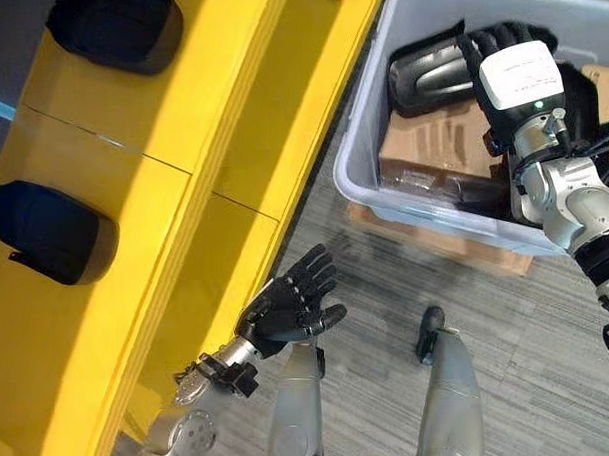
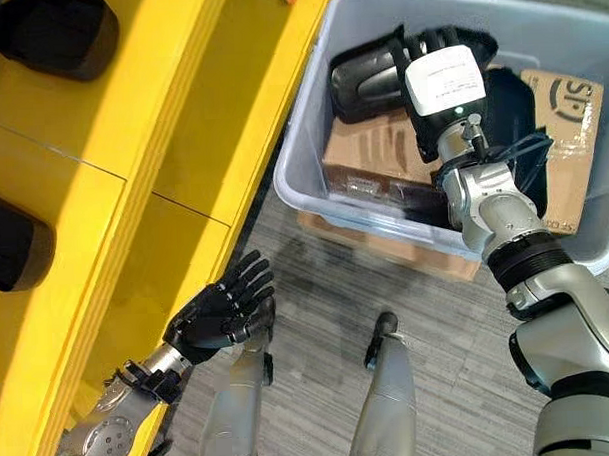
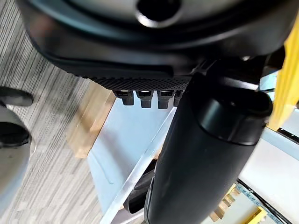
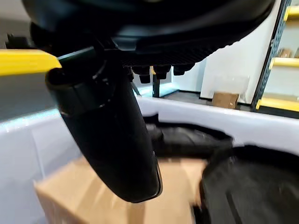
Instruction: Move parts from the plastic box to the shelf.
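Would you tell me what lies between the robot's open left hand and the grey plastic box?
Only bare grey striped floor separates the left hand from the grey plastic box, seen in both eye views.

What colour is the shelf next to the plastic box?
Bright yellow; the shelf shows best in the left eye view.

Translucent grey plastic box (image 1: 367, 156), brown cardboard carton (image 1: 432, 148), perhaps glossy black plastic parts (image 1: 429, 74), smooth painted yellow shelf (image 1: 133, 194).

Two black parts (image 1: 52, 232) sit well apart on the yellow shelf (image 1: 151, 123), leaving bare room between.
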### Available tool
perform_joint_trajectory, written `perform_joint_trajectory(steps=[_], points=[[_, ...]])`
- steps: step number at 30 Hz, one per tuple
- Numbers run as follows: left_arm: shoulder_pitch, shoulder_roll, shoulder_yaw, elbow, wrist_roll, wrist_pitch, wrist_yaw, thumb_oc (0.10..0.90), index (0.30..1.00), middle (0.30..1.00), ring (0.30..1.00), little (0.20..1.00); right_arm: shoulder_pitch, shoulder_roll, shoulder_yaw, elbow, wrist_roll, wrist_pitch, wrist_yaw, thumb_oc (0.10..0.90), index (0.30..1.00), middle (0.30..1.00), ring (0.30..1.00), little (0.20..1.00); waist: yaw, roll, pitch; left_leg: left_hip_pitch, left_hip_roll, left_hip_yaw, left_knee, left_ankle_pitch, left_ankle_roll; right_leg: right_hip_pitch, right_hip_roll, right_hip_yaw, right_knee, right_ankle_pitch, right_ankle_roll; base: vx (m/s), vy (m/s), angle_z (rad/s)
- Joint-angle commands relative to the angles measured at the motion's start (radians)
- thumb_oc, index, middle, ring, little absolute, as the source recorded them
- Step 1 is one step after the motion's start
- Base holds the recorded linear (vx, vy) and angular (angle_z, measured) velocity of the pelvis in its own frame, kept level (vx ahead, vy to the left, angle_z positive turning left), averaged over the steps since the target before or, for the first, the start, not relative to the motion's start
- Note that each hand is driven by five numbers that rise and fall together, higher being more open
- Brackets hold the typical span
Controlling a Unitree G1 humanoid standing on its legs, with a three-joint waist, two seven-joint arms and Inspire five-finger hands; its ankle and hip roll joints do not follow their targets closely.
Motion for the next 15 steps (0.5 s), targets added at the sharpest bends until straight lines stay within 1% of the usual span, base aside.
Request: perform_joint_trajectory(steps=[1, 2, 3, 4, 5, 7, 9, 11, 13, 15], points=[[-0.005, 0.022, -0.016, -0.138, -0.045, -0.087, -0.044, 0.900, 1.000, 1.000, 1.000, 1.000, -0.232, -0.047, 0.045, -0.006, 0.001, 0.033, -0.043, 0.900, 1.000, 1.000, 1.000, 1.000, 0.022, 0.029, -0.011, 0.008, 0.081, -0.007, 0.105, -0.125, -0.005, -0.003, 0.016, 0.034, 0.050, -0.060, 0.000, 0.08, -0.112, 0.04], [0.006, 0.023, -0.019, -0.137, -0.044, -0.088, -0.051, 0.900, 1.000, 1.000, 1.000, 1.000, -0.226, -0.043, 0.051, 0.004, 0.001, 0.036, -0.045, 0.900, 1.000, 1.000, 1.000, 1.000, 0.021, 0.028, -0.011, 0.015, 0.079, -0.012, 0.110, -0.143, -0.011, 0.001, 0.013, 0.042, 0.074, -0.093, 0.005, 0.08, -0.099, 0.06], [0.012, 0.022, -0.019, -0.137, -0.039, -0.090, -0.058, 0.900, 1.000, 1.000, 1.000, 1.000, -0.224, -0.042, 0.057, 0.008, -0.006, 0.043, -0.052, 0.900, 1.000, 1.000, 1.000, 1.000, 0.023, 0.030, -0.011, -0.004, 0.081, -0.015, 0.114, -0.140, -0.010, -0.017, 0.012, 0.042, 0.090, -0.100, 0.001, 0.08, -0.076, 0.07], [0.013, 0.022, -0.019, -0.138, -0.039, -0.090, -0.058, 0.900, 1.000, 1.000, 1.000, 1.000, -0.223, -0.041, 0.058, 0.008, -0.007, 0.043, -0.053, 0.900, 1.000, 1.000, 1.000, 1.000, 0.022, 0.029, -0.011, -0.004, 0.080, -0.015, 0.115, -0.141, -0.010, -0.018, 0.011, 0.042, 0.093, -0.102, 0.000, 0.02, -0.098, 0.07], [0.022, 0.024, -0.018, -0.140, -0.038, -0.090, -0.067, 0.900, 1.000, 1.000, 1.000, 1.000, -0.227, -0.040, 0.071, 0.018, -0.015, 0.056, -0.056, 0.900, 1.000, 1.000, 1.000, 1.000, 0.026, 0.031, -0.011, -0.031, 0.082, -0.021, 0.125, -0.137, -0.010, -0.043, 0.013, 0.046, 0.119, -0.114, -0.006, 0.02, -0.069, 0.08], [0.027, 0.024, -0.017, -0.139, -0.036, -0.092, -0.071, 0.900, 1.000, 1.000, 1.000, 1.000, -0.233, -0.037, 0.081, 0.029, -0.009, 0.063, -0.065, 0.900, 1.000, 1.000, 1.000, 1.000, 0.029, 0.033, -0.011, -0.051, 0.084, -0.026, 0.133, -0.135, -0.010, -0.062, 0.013, 0.048, 0.139, -0.123, -0.010, 0.03, -0.088, 0.07], [0.033, 0.028, -0.018, -0.141, -0.043, -0.099, -0.072, 0.900, 1.000, 1.000, 1.000, 1.000, -0.243, -0.038, 0.095, 0.030, -0.012, 0.082, -0.074, 0.900, 1.000, 1.000, 1.000, 1.000, 0.032, 0.034, -0.011, -0.098, 0.088, -0.037, 0.152, -0.131, -0.010, -0.107, 0.010, 0.052, 0.186, -0.140, -0.016, 0.03, -0.101, 0.04], [0.034, 0.029, -0.017, -0.144, -0.044, -0.098, -0.071, 0.900, 1.000, 1.000, 1.000, 1.000, -0.252, -0.039, 0.101, 0.032, -0.007, 0.091, -0.072, 0.900, 1.000, 1.000, 1.000, 1.000, 0.033, 0.034, -0.011, -0.112, 0.088, -0.039, 0.157, -0.129, -0.011, -0.121, 0.009, 0.053, 0.198, -0.144, -0.017, 0.01, -0.063, 0.05], [0.043, 0.034, -0.014, -0.149, -0.041, -0.098, -0.079, 0.900, 1.000, 1.000, 1.000, 1.000, -0.273, -0.032, 0.116, 0.059, -0.020, 0.121, -0.075, 0.900, 1.000, 1.000, 1.000, 1.000, 0.041, 0.036, -0.011, -0.153, 0.092, -0.050, 0.174, -0.123, -0.012, -0.151, 0.006, 0.051, 0.222, -0.153, -0.021, 0.02, -0.100, 0.07], [0.046, 0.039, -0.012, -0.148, -0.043, -0.099, -0.087, 0.900, 1.000, 1.000, 1.000, 1.000, -0.280, -0.032, 0.125, 0.072, -0.028, 0.129, -0.082, 0.900, 1.000, 1.000, 1.000, 1.000, 0.043, 0.036, -0.011, -0.165, 0.093, -0.052, 0.177, -0.121, -0.012, -0.161, 0.005, 0.050, 0.229, -0.157, -0.023, 0.00, -0.096, 0.08]])
